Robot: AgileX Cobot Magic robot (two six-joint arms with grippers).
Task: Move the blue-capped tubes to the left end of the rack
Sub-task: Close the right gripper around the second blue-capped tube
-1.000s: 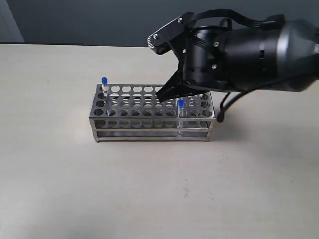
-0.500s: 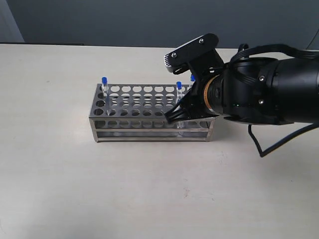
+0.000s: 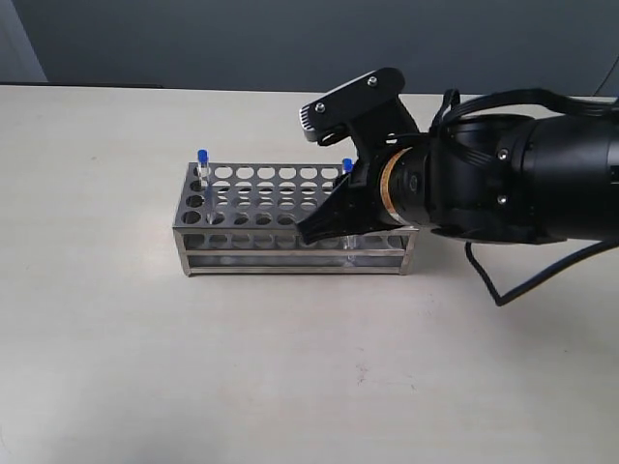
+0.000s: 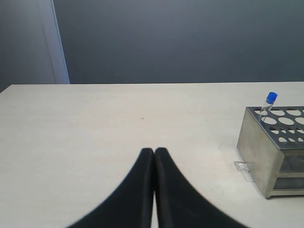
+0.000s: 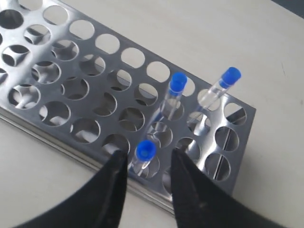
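While the right jaws stand parted and grip nothing, one of the blue-capped tubes stands directly between them, with a clear gap from its cap to either finger. Its long axis is near upright, and it is seated in a hole of the rack in the row nearest the jaws. A second tube and a third tube lean in holes just beyond the jaws, clear of both fingers. A fourth tube sits at the far end of the rack, well apart from the right jaws. The left jaws are pressed together, empty, over the bare desk. The right arm is plainly the nearer arm to the flanked tube and lies low, its wrist pitched down toward the rack. Judgement: the next move is to close across the upper stem, then draw straight up along the tube's axis.
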